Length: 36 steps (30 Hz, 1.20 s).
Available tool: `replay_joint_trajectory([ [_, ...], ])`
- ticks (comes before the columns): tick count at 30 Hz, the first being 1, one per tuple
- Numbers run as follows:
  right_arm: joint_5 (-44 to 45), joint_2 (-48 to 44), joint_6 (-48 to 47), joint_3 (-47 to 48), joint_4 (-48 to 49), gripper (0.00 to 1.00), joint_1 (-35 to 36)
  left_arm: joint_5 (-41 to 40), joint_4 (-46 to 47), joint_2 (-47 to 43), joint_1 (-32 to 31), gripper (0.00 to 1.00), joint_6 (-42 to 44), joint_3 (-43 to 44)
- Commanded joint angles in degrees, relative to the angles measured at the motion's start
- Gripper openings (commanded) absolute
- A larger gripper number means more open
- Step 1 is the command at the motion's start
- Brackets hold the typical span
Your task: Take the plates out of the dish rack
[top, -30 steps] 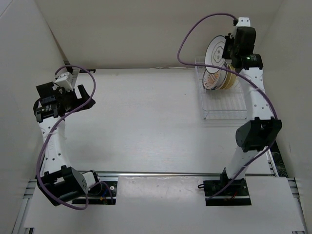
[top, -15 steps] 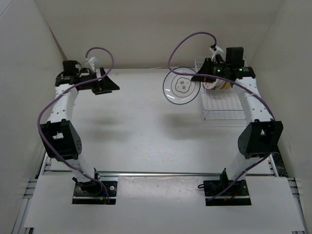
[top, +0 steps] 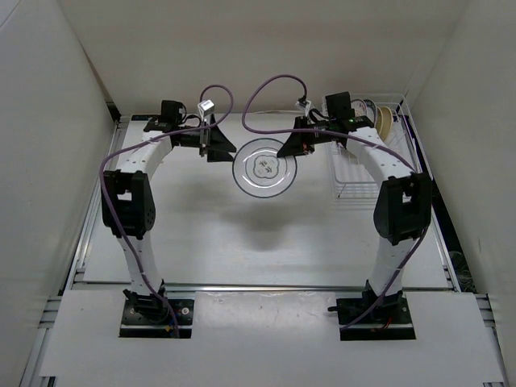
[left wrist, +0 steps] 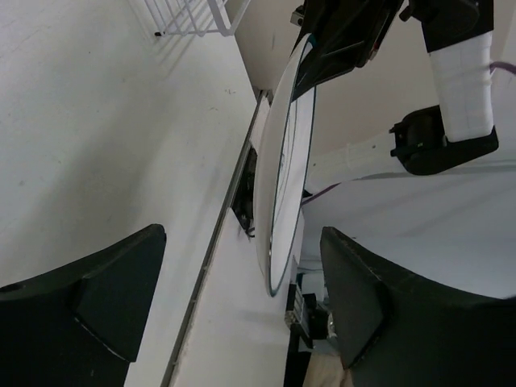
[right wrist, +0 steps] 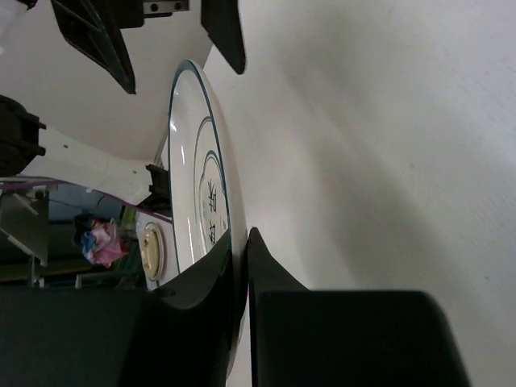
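Observation:
My right gripper (top: 290, 148) is shut on the right rim of a white plate with a dark blue-green rim (top: 264, 167) and holds it above the middle back of the table. In the right wrist view its fingertips (right wrist: 240, 256) pinch the plate (right wrist: 196, 193) edge-on. My left gripper (top: 219, 146) is open just left of the plate. In the left wrist view the plate's rim (left wrist: 281, 169) reaches between its spread fingers (left wrist: 105, 290) without touching them. The white wire dish rack (top: 359, 172) stands at the back right with tan plates (top: 386, 122) upright in its far end.
White walls close in the table on the left, back and right. Purple cables loop above both wrists (top: 270, 85). The rack's corner shows at the top of the left wrist view (left wrist: 193, 14). The arm bases sit at the near edge (top: 153, 310).
My right arm has lifted the blue-green rimmed plate out of the rack and carried it left to the middle. My left arm has swung right to meet it, jaws open.

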Motion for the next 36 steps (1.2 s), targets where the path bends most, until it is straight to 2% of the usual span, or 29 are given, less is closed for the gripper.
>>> replay_joint_trajectory([
  [1,-6.3,0.7,2.5,1.5,4.8,0.00,1.1,6.0,2.5,-0.1,-2.5,0.85,-1.5,2.0],
  [2,-6.3,1.3,2.5,1.5,5.4,0.00,1.1,6.0,2.5,0.0,-3.1,0.71,-1.5,2.0],
  [3,-6.3,1.8,3.0,1.5,5.4,0.00,1.1,6.6,2.5,0.5,-4.2,0.66,-1.5,2.0],
  [9,-6.3,3.5,4.3,2.6,7.1,0.00,1.1,6.6,3.1,0.5,-6.0,0.64,-1.5,1.3],
  [12,-6.3,3.5,4.3,2.6,7.1,0.00,1.1,6.0,3.1,-0.7,-6.0,0.44,-1.5,-0.8],
  [13,-6.3,3.5,4.3,2.6,7.1,0.00,1.1,6.0,3.1,-1.5,-6.0,0.30,-1.5,-1.4],
  [14,-6.3,3.5,4.3,2.6,7.1,0.00,1.1,5.4,3.1,-1.5,-6.0,0.23,-1.5,-2.6],
  [17,-6.8,3.5,4.3,2.0,7.1,0.00,1.1,4.7,3.1,-2.7,-6.0,0.10,-1.5,-4.0],
  [22,-5.9,1.5,3.7,0.9,6.6,0.00,1.1,2.4,3.1,-4.4,-6.0,0.10,-1.0,-4.5],
  [23,-4.9,1.5,2.3,0.9,5.7,0.19,1.1,1.4,3.1,-5.3,-6.0,0.10,-1.0,-5.0],
  [24,-2.9,0.6,1.5,0.9,4.0,0.43,1.1,-0.2,3.1,-6.0,-6.0,0.10,-1.5,-5.0],
  [25,2.0,-0.9,0.7,0.9,0.9,0.59,1.1,-1.9,3.1,-7.5,-6.0,0.10,-1.5,-5.5],
  [26,3.1,-1.8,-0.3,0.1,0.0,0.73,1.1,-6.0,3.1,-8.2,-6.0,0.10,-2.9,-5.5],
  [28,3.7,-4.7,-4.2,-2.4,-2.7,0.77,0.5,-12.6,3.1,-11.0,-6.0,0.10,-4.8,-7.1],
  [29,3.7,-5.8,-5.2,-3.7,-3.4,0.77,-1.2,-21.0,3.1,-12.0,-6.0,0.10,-6.1,-7.7],
  [32,5.8,-10.8,-7.3,-9.9,-5.2,0.79,-4.2,-30.1,3.1,-14.0,-6.0,0.10,-11.4,-9.7],
  [36,8.0,-19.0,-11.6,-15.6,-7.9,0.80,-7.7,-32.5,3.1,-14.0,-3.9,0.10,-15.5,-9.4],
])
